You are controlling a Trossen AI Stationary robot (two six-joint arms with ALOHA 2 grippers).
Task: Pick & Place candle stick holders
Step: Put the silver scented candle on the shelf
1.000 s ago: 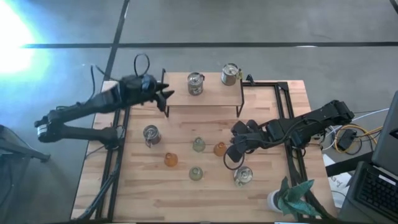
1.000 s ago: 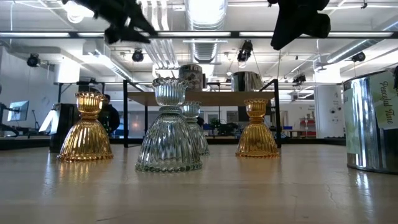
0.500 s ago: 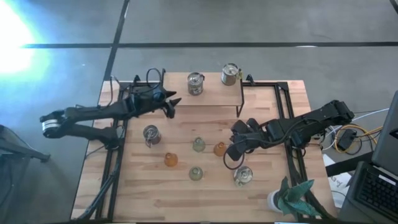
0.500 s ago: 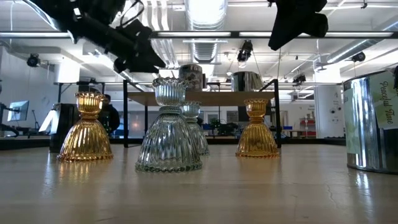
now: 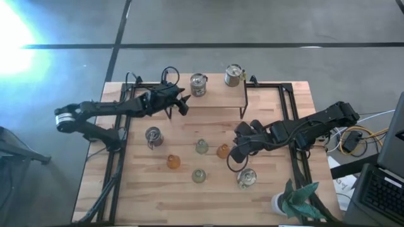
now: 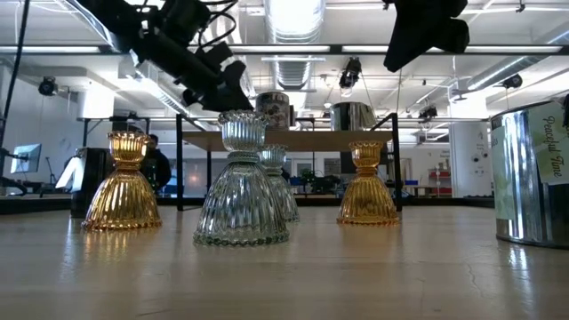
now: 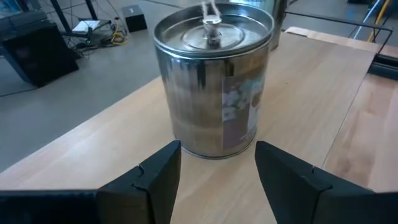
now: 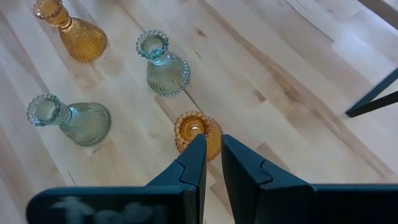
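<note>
Nearly closed right hand [image 8: 209, 155] above amber holder [image 8: 198, 130]

Both arms are dark, jointed, with black cables looped along them. The left arm [image 5: 107, 112] carries a pale band at its elbow. Each gripper has two angular, matte-black fingers [image 7: 158, 177].

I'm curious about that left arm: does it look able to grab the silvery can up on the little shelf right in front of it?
Probably yes. The left gripper is open and lined up with the silvery can, with nothing between them on the shelf.
</note>
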